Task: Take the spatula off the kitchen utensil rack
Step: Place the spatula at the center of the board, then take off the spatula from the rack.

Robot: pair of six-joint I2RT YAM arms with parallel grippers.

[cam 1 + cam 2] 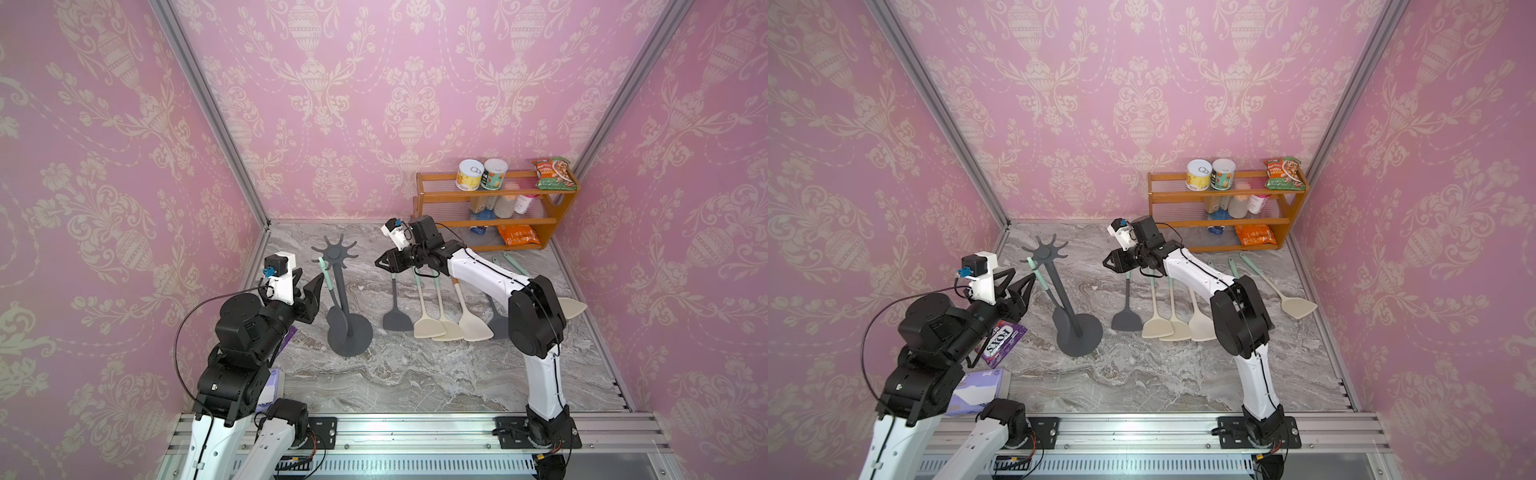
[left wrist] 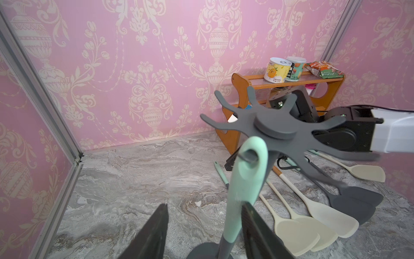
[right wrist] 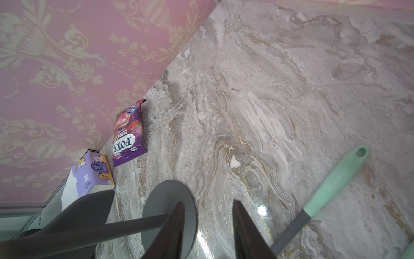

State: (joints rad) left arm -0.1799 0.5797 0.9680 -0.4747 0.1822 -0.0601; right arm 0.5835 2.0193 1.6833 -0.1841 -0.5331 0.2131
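Hanging spatula [image 2: 244,179], blade cropped in left wrist view.

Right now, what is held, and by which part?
Nothing. The left gripper is open just short of the mint handle of the spatula; the right gripper is open, empty.

Dark grey utensil rack [image 1: 359,343], mint-handled spatula [image 1: 324,274], pink damask wallpaper [image 1: 374,104], grey marbled tabletop [image 1: 415,374].

We saw the dark grey rack [image 1: 359,340] standing upright on the tabletop [image 1: 415,374]: round base, thin pole, star of hooks on top. A spatula [image 1: 326,276] with a mint-green handle and dark grey blade hung from one hook.
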